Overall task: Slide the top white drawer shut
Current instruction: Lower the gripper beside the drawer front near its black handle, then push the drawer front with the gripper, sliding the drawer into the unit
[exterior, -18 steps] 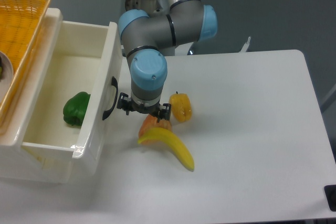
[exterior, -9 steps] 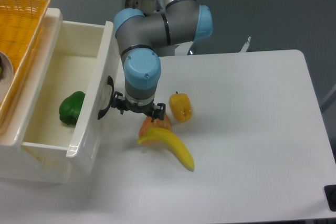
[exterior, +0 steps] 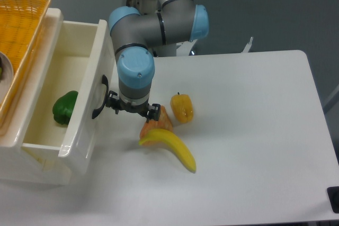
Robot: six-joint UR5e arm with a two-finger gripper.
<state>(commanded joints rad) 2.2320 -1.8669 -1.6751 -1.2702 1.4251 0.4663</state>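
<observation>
We are mid-push: our gripper (exterior: pixel 132 110) presses the glossy white plastic top drawer (exterior: pixel 85 125), still half open; finger spread seemingly wide, holding nothing. Next, push leftward.

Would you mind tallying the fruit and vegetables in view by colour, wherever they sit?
Green: 1, the pepper in the drawer
Yellow: 1, the banana
Yellow-orange: 1, the pepper on the table
Orange-red: 1, the piece behind the banana
Total: 4
</observation>
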